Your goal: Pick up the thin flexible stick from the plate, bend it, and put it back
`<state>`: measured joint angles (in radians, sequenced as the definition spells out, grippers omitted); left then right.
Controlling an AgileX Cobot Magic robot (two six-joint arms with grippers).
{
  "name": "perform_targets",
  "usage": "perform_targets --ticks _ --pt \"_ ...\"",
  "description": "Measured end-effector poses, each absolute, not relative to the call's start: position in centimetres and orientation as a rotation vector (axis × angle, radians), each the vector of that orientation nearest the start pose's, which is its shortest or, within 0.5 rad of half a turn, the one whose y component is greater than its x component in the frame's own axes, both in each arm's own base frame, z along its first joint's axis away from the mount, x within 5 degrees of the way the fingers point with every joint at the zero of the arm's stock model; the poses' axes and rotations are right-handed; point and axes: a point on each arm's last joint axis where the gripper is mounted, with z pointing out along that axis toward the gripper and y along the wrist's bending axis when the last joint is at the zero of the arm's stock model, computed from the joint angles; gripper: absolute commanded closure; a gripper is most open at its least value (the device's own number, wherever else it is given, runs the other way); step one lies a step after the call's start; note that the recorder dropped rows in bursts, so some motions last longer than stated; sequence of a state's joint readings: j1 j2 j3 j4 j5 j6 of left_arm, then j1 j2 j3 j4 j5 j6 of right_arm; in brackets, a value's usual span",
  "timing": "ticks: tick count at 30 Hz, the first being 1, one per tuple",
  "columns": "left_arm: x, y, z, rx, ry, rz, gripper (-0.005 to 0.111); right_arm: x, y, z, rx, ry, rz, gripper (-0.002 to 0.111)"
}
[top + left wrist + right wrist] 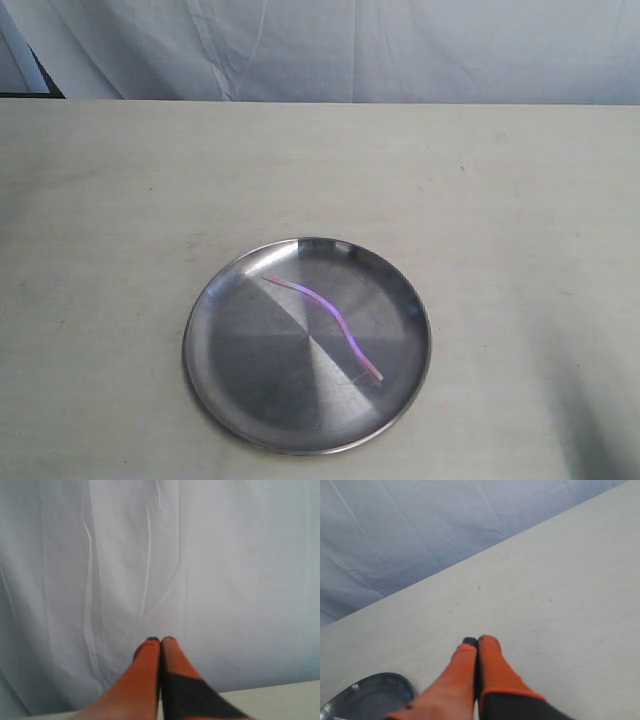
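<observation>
The left jaws are pressed shut on nothing, their orange fingers (142, 680) meeting at the tips. They are held roughly level and aim at the pale cloth backdrop (225, 580), above the far edge of the table (280, 700). The right jaws are also closed and empty, with fingers (495, 665) tilted down over bare table and the plate (370, 692) near them. In the exterior view, the thin flexible stick (340, 318) lies wavy across the plate (250, 380).
</observation>
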<state>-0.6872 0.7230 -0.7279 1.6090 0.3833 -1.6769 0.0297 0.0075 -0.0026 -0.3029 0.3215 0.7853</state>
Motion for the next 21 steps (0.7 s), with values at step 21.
perform_targets --ticks 21 --pt "6.6 -1.1 27.4 -0.649 1.303 -0.968 0.107 5.4 -0.7 18.6 0.483 1.737 0.292 0.109"
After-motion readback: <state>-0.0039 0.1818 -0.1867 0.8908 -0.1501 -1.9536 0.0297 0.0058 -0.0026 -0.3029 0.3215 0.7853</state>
